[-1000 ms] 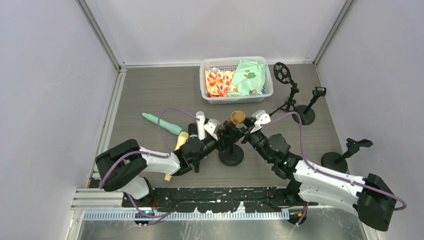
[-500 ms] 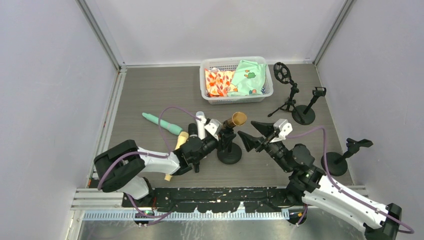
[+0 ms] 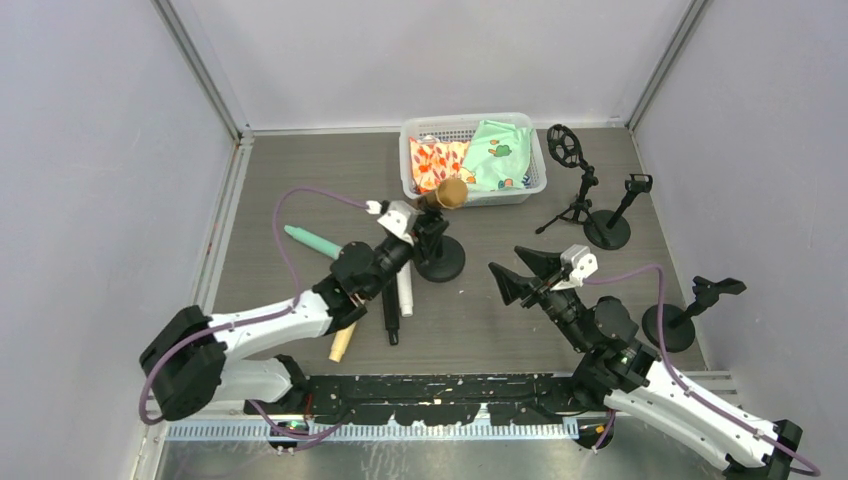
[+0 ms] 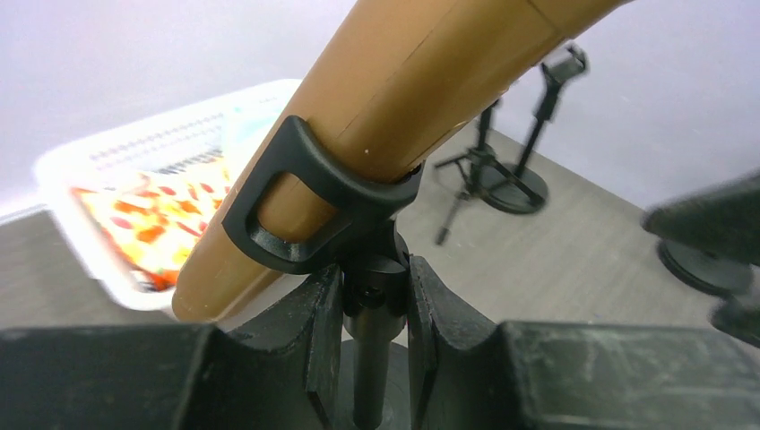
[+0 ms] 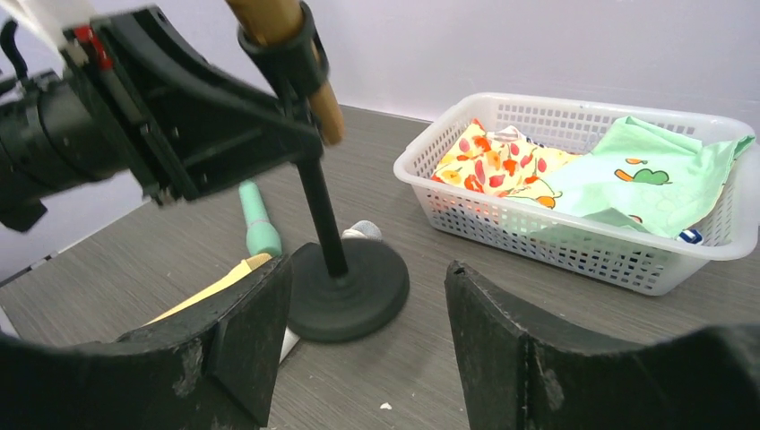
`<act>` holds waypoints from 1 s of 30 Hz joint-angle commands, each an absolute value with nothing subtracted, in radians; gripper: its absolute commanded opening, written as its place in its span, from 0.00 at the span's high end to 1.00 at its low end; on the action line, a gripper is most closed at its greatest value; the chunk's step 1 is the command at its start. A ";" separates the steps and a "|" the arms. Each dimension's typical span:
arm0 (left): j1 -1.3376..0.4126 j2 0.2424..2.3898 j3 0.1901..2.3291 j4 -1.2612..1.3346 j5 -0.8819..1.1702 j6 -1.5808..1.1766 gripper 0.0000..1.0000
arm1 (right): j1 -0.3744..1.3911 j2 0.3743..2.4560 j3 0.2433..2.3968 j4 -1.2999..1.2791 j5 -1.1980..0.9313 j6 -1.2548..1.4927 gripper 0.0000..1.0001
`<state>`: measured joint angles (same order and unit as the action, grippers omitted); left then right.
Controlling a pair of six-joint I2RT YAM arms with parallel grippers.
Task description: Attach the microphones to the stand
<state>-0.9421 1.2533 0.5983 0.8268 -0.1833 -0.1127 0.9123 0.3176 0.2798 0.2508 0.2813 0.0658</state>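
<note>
A brown microphone sits tilted in the clip of a black round-base stand. My left gripper is shut on that stand's pole just under the clip. In the left wrist view the brown microphone fills the clip, and the fingers pinch the pole. My right gripper is open and empty, right of the stand. Its wrist view shows the stand base beyond the open gripper. Green, white, black and yellow microphones lie on the table.
A white basket with cloths stands just behind the held stand. A tripod with a round mount and an empty clip stand are at the back right. Another empty clip stand is at the right.
My right gripper drew back to the right, open. My left gripper moved the stand with the microphone away from me, toward the basket.
</note>
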 commanded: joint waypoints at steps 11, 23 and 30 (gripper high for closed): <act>-0.482 1.055 0.668 0.725 -0.155 -0.096 1.00 | 0.910 0.326 0.294 0.253 0.291 0.054 0.33; -0.156 1.428 0.809 1.071 0.028 -0.209 1.00 | 0.910 0.427 0.326 0.272 0.257 0.042 0.33; -0.123 1.696 1.001 1.207 0.075 -0.168 1.00 | 0.911 0.453 0.329 0.282 0.272 0.041 0.33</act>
<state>-0.1425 1.6394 0.8700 0.9150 0.0154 -0.1925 0.9123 0.4412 0.2844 0.2455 0.2707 0.0517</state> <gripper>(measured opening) 0.270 0.672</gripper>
